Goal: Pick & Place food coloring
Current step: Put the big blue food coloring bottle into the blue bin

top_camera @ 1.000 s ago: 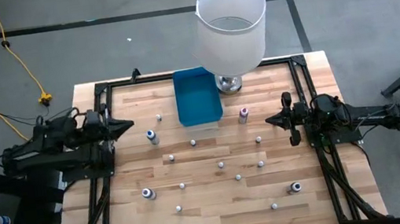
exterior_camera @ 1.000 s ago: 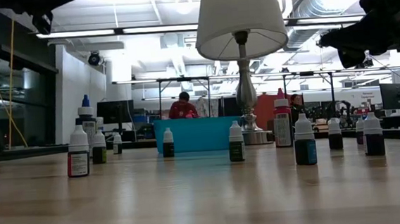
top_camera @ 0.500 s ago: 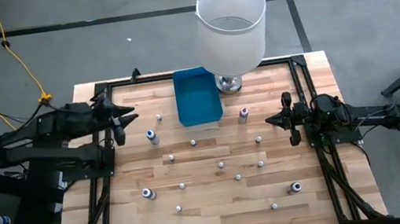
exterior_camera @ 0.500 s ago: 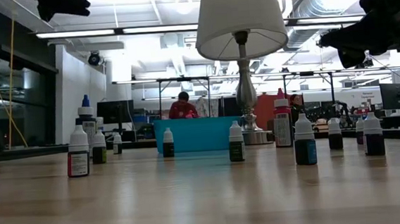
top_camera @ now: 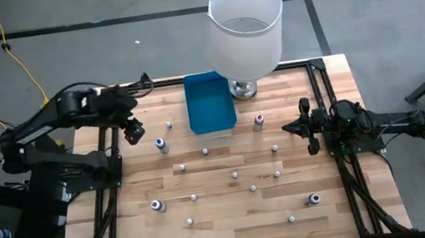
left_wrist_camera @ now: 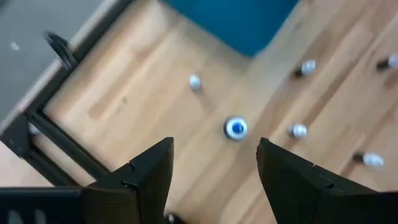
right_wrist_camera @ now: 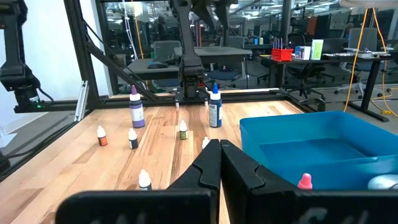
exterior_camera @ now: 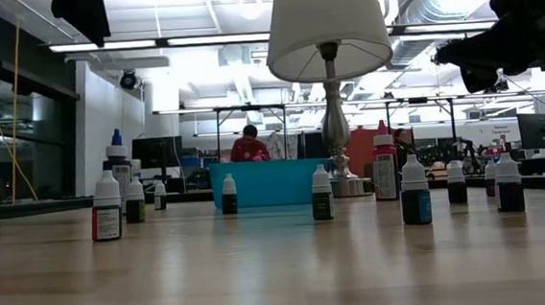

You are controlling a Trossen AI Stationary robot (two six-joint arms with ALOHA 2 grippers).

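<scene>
Plenty of room on the wooden table (top_camera: 236,217), with the lamp (top_camera: 245,25) and the blue tray (top_camera: 208,103) at its far edge. Small food coloring bottles (top_camera: 236,175) stand scattered, all upright and apart. From where I stand, the left gripper (top_camera: 135,132) hangs spread and empty above the blue-capped bottle (top_camera: 162,146), just short of it. I'd centre over that cap, drop straight, and close low on the body so the neighbours stay up. The right gripper (top_camera: 291,127) waits pinched shut, empty, at the right side.
</scene>
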